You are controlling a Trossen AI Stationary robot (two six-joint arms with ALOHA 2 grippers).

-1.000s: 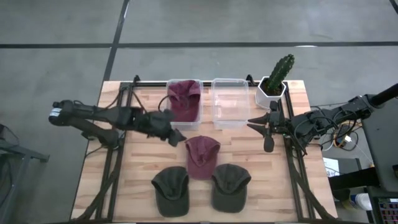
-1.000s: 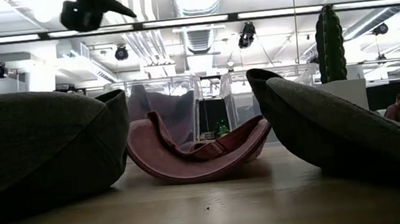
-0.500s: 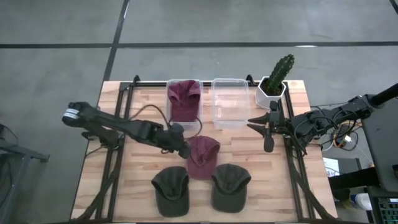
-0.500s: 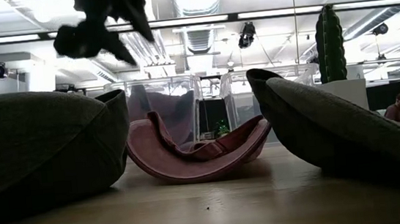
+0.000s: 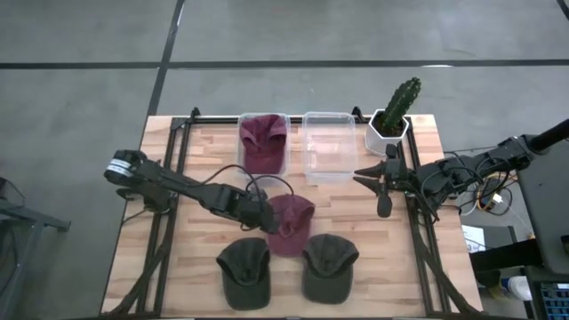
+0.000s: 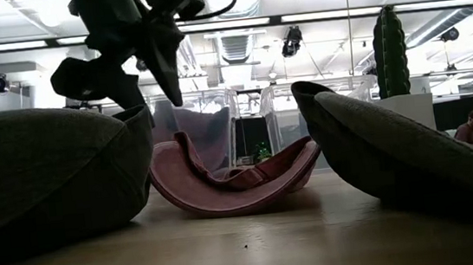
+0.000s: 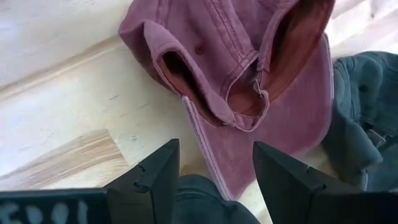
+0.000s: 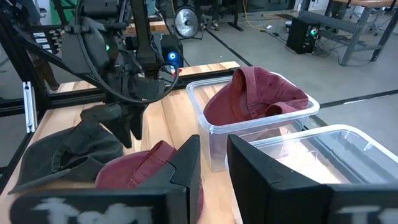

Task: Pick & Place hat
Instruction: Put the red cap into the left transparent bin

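Above the table [image 5: 196,284], seen from overhead, the left claw [image 5: 260,218] hangs at the edge of the loose maroon hat [image 5: 290,222], which lies between the two clear bins and the two dark green hats [image 5: 244,271]. Another maroon hat [image 5: 262,140] already fills the left bin [image 5: 244,169]; the right bin [image 5: 329,147] is empty beside the cactus [image 5: 397,107], probably meant for the green ones. Near that cactus the right claw [image 5: 372,182] waits, parted only narrowly and holding nothing.

From table height, the maroon hat [image 6: 232,181] lies crown-down between the green hats, the left claw [image 6: 131,77] hovering above, clear of it.

Looking past the left claw's own fingers [image 7: 155,177], they stand spread, released, lined up over the hat's strap and brim [image 7: 249,93] for a pinch.

From the right wrist, the left claw [image 8: 127,121] points down beside the hat [image 8: 149,165].
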